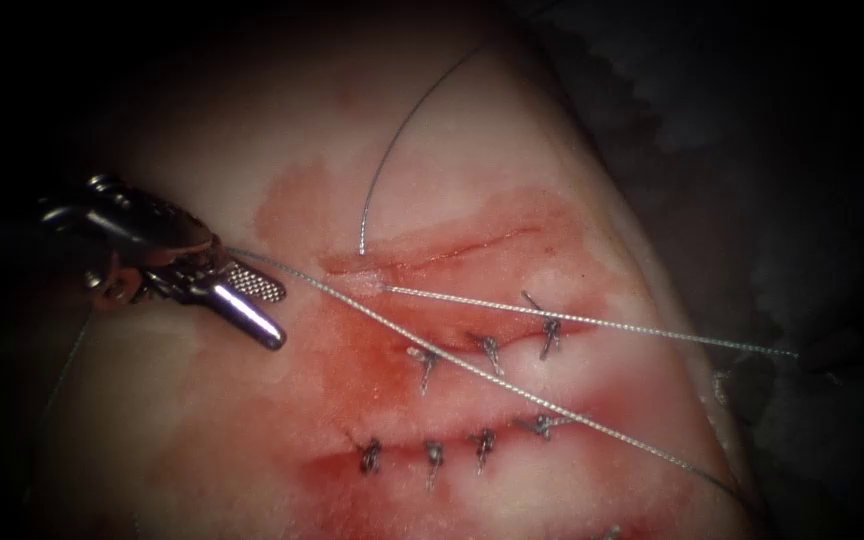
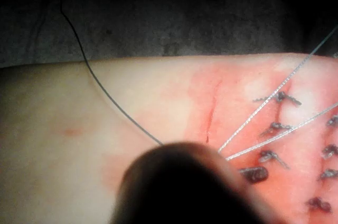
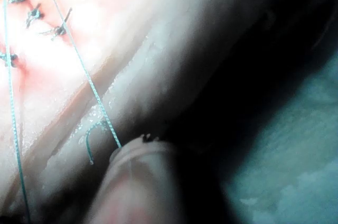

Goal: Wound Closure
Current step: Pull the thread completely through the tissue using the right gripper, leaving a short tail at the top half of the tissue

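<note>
Two cuts are stitched; the upper cut (image 1: 432, 252) is unclosed. The left tool (image 1: 252, 300), jaws spread, holds nothing. The thread (image 1: 472, 370) runs beside them; another strand (image 1: 392, 150) lies beyond. I cannot tell the right tool's jaws.

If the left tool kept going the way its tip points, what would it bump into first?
Probably the red-stained tissue just ahead of the left tool, left of the stitched cut. Its open jaws point down-right; depth is hard to judge.

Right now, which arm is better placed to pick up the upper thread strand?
Left, probably. Its end effector stands open and empty left of the cut, close to the upper thread strand, whose lower end meets the tissue at the cut; whether it enters, I cannot tell. The right tool's hold is unclear.
</note>
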Robot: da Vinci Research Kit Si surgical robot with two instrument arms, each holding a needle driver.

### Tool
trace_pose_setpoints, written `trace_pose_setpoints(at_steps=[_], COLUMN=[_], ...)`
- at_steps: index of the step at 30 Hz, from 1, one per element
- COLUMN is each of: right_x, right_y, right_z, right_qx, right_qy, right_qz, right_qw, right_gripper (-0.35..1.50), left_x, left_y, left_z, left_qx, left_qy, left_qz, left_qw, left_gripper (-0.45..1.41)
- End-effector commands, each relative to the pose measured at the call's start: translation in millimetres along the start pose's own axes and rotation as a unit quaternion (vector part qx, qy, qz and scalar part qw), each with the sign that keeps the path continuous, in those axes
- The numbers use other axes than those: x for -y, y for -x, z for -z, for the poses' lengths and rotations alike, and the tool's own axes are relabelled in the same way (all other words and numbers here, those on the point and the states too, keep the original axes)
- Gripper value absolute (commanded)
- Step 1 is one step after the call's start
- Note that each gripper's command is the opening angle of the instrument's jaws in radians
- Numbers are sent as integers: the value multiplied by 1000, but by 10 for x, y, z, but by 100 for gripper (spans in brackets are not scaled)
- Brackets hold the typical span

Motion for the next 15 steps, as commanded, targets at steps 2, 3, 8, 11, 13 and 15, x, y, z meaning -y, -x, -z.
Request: trace_pose_setpoints(at_steps=[2,3,8,11,13,15], right_x=[36,36,102,130,150,174], right_y=[-5,-5,-7,-9,-8,-7], right_z=[2,2,26,37,44,52], right_qx=[22,22,80,97,104,121], right_qy=[-17,-17,-73,-98,-114,-135], right_qz=[-4,-4,-6,-6,0,6], right_qw=[1000,1000,994,991,988,983], right_gripper=[-35,-35,-35,-35,-35,-35], left_x=[-4,-4,-4,-4,-4,-4], left_y=[8,8,9,9,9,9], left_z=[-3,-3,-3,-3,-3,-3], left_qx=[1,1,3,3,3,3], left_qy=[0,0,1,1,1,1], left_qz=[-1,-1,-1,-1,2,2], left_qw=[1000,1000,1000,1000,1000,1000], left_gripper=[63,63,63,63,63,63])
